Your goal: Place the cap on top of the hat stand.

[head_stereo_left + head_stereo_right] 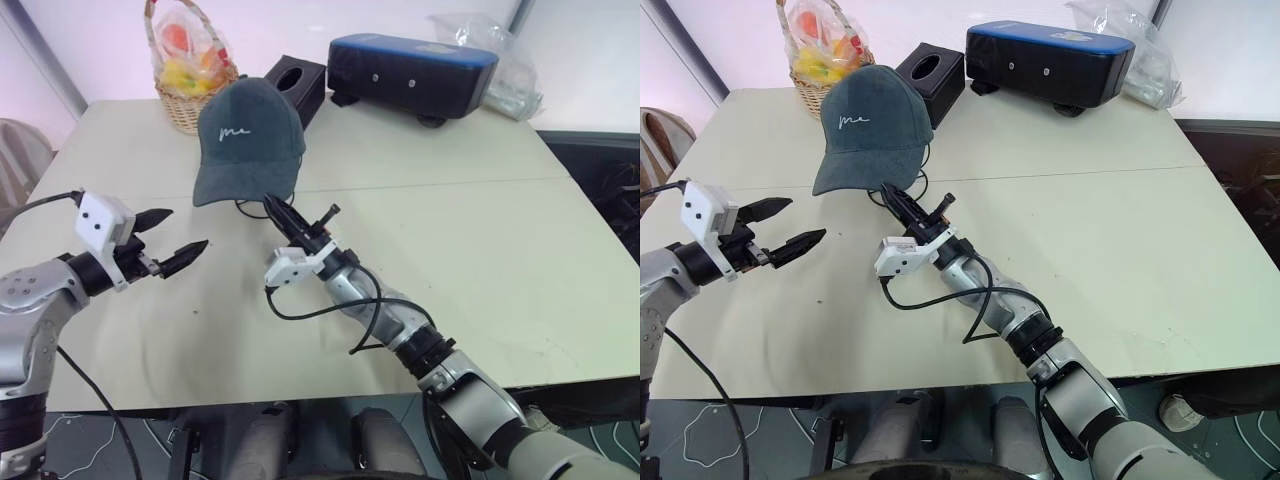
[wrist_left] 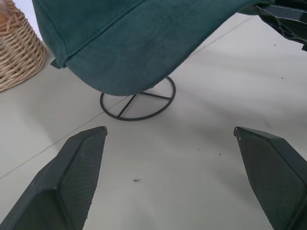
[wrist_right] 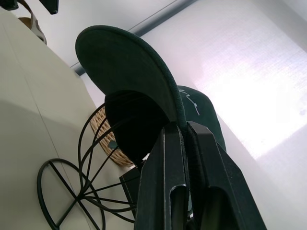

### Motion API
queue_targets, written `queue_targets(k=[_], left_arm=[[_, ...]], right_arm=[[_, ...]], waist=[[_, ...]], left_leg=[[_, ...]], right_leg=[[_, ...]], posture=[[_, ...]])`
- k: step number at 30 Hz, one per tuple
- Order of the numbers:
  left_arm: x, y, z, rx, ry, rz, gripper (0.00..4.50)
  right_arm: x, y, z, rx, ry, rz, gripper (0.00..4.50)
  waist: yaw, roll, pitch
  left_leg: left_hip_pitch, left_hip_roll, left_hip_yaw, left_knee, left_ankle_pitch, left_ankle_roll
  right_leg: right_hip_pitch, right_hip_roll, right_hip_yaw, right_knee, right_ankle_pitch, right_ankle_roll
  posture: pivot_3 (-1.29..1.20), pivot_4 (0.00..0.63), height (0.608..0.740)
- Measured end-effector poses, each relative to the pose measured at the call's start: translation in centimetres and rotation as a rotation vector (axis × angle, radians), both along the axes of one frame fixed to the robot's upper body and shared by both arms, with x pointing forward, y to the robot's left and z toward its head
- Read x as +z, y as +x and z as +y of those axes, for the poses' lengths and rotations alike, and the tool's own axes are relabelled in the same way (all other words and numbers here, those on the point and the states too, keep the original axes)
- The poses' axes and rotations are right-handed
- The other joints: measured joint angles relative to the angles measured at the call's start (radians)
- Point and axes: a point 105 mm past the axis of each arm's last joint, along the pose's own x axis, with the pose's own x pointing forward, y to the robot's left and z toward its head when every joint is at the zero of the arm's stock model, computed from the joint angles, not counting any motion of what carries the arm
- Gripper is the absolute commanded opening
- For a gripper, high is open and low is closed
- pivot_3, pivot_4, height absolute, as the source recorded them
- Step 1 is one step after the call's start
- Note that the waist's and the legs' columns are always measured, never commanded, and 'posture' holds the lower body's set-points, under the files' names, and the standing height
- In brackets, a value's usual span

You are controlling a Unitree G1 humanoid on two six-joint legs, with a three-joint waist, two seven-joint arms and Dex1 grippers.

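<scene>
I see the right pincer pinched tight on the edge of the cap, at the rim where the brim meets the crown; in its wrist view the 2 black fingers press together with the fabric edge between them. The cap sits directly above and beyond that pincer, draped over the hat stand, whose thin black wire ribs curve up into the crown while its round base ring with crossed spokes lies flat on the counter.

My left pincer hangs wide apart, holding nothing, off to the left of the cap and a little nearer me; between its textured black fingertips I look under the brim at the stand's base ring.

The cap is soft, dark teal-grey cloth with a stitched, curved brim and small white script on the front (I cannot read it). The counter is a smooth, pale cream surface with a seam across it. Beyond the cap, past both pincers, stand a woven wicker basket, a black tissue box and a dark blue-topped device.
</scene>
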Motion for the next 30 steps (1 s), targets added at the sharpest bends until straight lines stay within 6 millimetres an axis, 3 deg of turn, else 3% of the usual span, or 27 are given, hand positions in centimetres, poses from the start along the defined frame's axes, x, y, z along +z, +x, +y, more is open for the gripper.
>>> queue_targets(k=[10,11,12,18,23,30], left_arm=[[0.0,0.0,0.0,0.004,0.000,0.000,4.50],[0.0,0.0,0.0,0.003,0.000,0.000,4.50],[0.0,0.0,0.0,0.003,0.000,0.000,4.50],[0.0,0.0,0.0,0.002,0.000,0.000,4.50],[0.2,0.1,-0.1,-0.001,0.000,-0.008,4.50],[0.2,0.1,-0.1,-0.008,0.001,-0.007,4.50]], right_arm=[[-0.2,0.0,-0.1,0.019,-0.003,0.016,0.04],[-0.2,0.0,-0.1,0.020,-0.003,0.017,0.67],[-0.2,0.0,-0.1,0.025,-0.002,0.023,0.90],[-0.5,0.0,0.0,0.033,-0.010,0.034,3.84],[-2.3,-0.6,-0.1,0.089,-0.088,0.092,3.84],[-5.7,-0.8,-3.5,0.098,-0.191,0.207,3.84]], waist=[[0.000,0.000,0.000],[0.000,0.000,0.000],[0.000,0.000,0.000],[0.001,0.000,0.000],[0.002,0.000,0.000],[0.001,0.000,0.000]], left_leg=[[0.000,0.000,0.000,0.000,0.000,0.000],[0.000,0.000,0.000,0.000,0.000,0.000],[0.000,0.000,0.000,0.000,0.000,0.000],[0.000,0.000,0.000,0.000,0.000,0.000],[0.000,0.000,0.000,0.000,0.000,0.000],[0.000,0.000,0.000,0.000,0.000,0.000]], right_leg=[[0.000,0.000,0.000,0.000,0.000,0.000],[0.000,0.000,0.000,0.000,0.000,0.000],[0.000,0.000,0.000,0.000,0.000,0.000],[0.000,0.000,0.000,0.000,0.000,0.000],[0.000,0.000,0.000,0.000,0.000,0.000],[0.000,0.000,0.000,0.000,0.000,0.000]], posture=[[0.00,0.150,0.740],[0.00,0.150,0.740],[0.00,0.150,0.740],[0.00,0.150,0.740],[0.00,0.150,0.740],[0.00,0.150,0.740]])
